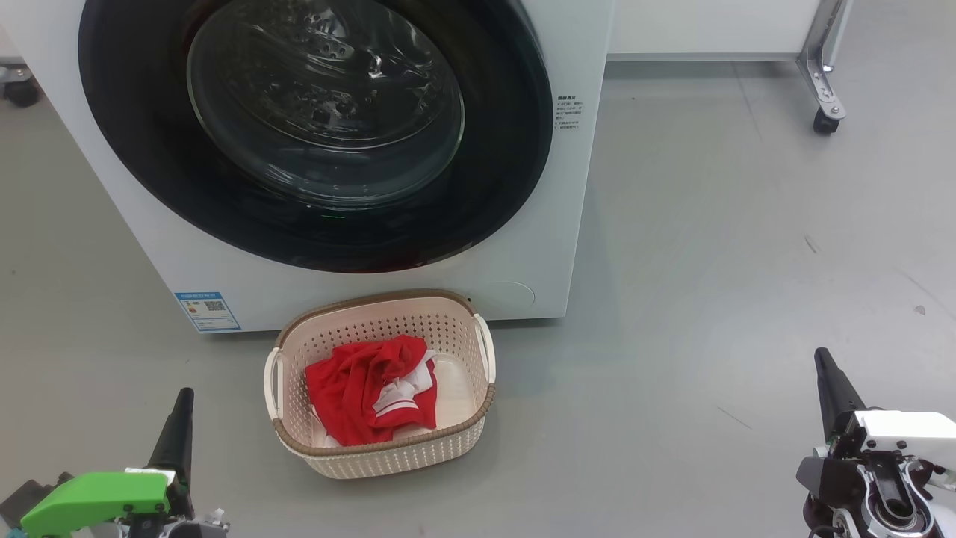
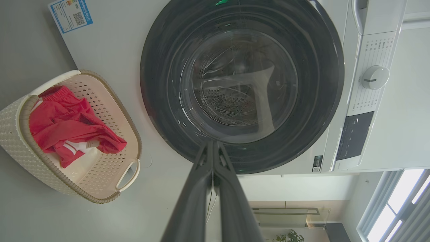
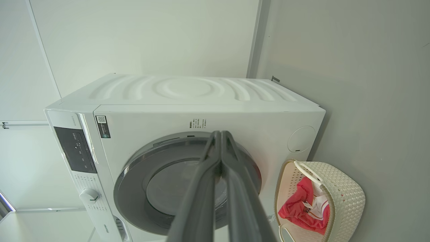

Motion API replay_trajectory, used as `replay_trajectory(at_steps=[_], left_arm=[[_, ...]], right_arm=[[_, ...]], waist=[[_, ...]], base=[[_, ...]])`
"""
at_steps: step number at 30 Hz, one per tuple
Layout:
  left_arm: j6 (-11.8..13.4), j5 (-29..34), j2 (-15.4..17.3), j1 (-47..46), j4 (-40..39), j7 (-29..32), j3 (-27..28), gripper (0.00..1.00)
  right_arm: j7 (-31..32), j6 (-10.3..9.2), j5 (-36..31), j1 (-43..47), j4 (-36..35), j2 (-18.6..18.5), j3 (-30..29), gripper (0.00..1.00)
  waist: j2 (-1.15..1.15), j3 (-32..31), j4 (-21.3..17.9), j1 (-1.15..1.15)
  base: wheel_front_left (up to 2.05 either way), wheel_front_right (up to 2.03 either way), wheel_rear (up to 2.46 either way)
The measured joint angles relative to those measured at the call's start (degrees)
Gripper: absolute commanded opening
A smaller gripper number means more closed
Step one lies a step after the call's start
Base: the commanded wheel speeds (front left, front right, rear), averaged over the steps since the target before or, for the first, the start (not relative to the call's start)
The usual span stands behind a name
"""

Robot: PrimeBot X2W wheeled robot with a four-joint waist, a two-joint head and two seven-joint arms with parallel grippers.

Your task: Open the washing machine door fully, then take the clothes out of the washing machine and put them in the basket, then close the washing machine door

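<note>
As we look down past our arms, left pincer (image 1: 183, 407) low at left, pressed together, pinching nothing. Our right pincer (image 1: 827, 370) low at right, likewise pressed together, empty. Both well apart from basket (image 1: 388, 462), which stands on floor (image 1: 709, 299) between them, just before washing machine (image 1: 523, 261). Inside basket lie clothes (image 1: 358, 392), red heap with white trim. Behind, washing machine door (image 1: 314, 127) closed flush against machine front; we see steel drum (image 2: 223, 101) through its window.

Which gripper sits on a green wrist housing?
The left gripper, at the head view's lower left, has the green housing; the right gripper has a white housing.
</note>
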Motion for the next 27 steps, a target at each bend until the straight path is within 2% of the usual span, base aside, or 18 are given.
replay_trajectory(at_steps=[27], left_arm=[[0.0, 0.0, 0.0, 0.0, 0.0, 0.0, 0.2, 0.0]], right_arm=[[0.0, 0.01, 0.0, 0.0, 0.0, 0.1, -0.3, 0.0]], waist=[[0.0, 0.0, 0.0, 0.0]], base=[[0.0, 0.0, 0.0]])
